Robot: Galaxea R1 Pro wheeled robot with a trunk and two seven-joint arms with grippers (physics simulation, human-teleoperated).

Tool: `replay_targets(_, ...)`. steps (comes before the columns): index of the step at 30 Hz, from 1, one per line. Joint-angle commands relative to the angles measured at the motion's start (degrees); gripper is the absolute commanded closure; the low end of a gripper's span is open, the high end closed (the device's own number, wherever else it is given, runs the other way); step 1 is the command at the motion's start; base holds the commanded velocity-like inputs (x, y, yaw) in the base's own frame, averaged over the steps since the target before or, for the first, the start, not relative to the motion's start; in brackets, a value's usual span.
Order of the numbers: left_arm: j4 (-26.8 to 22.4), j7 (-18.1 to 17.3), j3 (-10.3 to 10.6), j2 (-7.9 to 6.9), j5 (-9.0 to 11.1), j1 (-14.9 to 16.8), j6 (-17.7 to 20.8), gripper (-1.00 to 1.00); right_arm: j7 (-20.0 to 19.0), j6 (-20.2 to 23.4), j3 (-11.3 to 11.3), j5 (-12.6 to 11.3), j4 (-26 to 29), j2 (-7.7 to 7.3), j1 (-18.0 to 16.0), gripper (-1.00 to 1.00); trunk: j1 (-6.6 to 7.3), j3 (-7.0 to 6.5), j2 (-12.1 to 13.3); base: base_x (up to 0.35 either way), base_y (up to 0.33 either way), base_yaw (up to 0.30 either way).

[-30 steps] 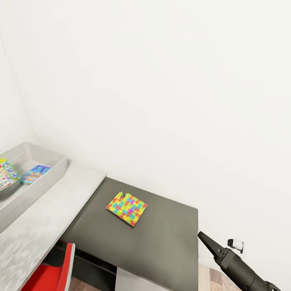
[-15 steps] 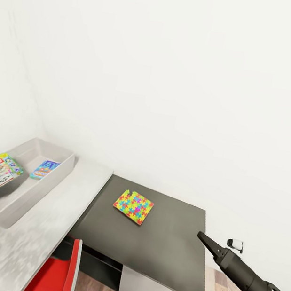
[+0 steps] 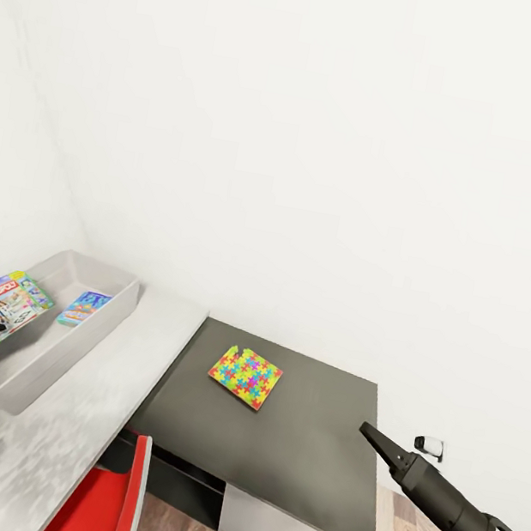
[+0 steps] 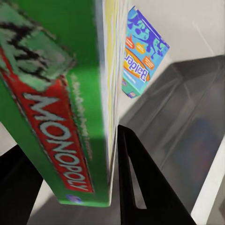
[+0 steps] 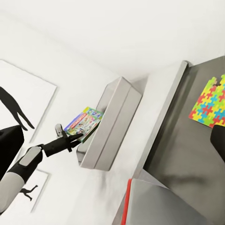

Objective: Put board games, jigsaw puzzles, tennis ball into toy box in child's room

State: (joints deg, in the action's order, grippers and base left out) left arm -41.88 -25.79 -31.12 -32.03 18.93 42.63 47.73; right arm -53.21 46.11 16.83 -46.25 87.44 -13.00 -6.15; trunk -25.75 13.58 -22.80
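Here the left gripper's (image 4: 115, 187) fingers pinch the Monopoly board game (image 4: 61, 112) over the toy box (image 3: 72, 327), which holds the blue game (image 4: 140, 51); the head view adds the puzzle (image 3: 245, 376) on the dark bench (image 3: 302, 455) and the right wrist view shows that gripper's (image 3: 368, 432) fingers wide open.

Left gripper (image 5: 74, 137) holding the Monopoly box (image 5: 84, 121) over the toy box (image 5: 112, 124)

The box, clamped by one edge, tilts above the toy box's near rim. The grey toy box sits on the pale desk top (image 5: 161, 110). Beyond that, a jigsaw puzzle (image 5: 209, 101) lies flat on the dark top (image 5: 187, 145). A black silhouette poster (image 5: 18, 101) hangs on the wall behind the toy box.
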Motion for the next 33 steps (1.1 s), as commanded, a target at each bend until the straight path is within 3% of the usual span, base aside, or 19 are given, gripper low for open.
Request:
replay_targets(1,0.0,-0.2,-0.2,0.09,-0.1,0.1,0.3,1.0,-0.1,0.3,0.0,-0.1,0.0,-0.01,-0.1,-1.0,-0.03,0.11,-0.1,0.0,0.0,-0.006)
replay_targets(21,0.1,2.5,-0.1,1.86,-0.4,0.1,-1.5,1.0,-0.1,0.3,0.1,-0.1,0.0,0.0,0.0,-1.0,-0.03,1.47,-0.1,0.0,0.0,-0.001)
replay_targets(33,0.2,4.2,-0.1,2.05,-0.5,0.1,-1.9,1.0,-0.1,0.3,0.1,-0.2,0.0,-0.01,0.0,-1.0,-0.03,2.6,-0.1,0.0,0.0,0.0)
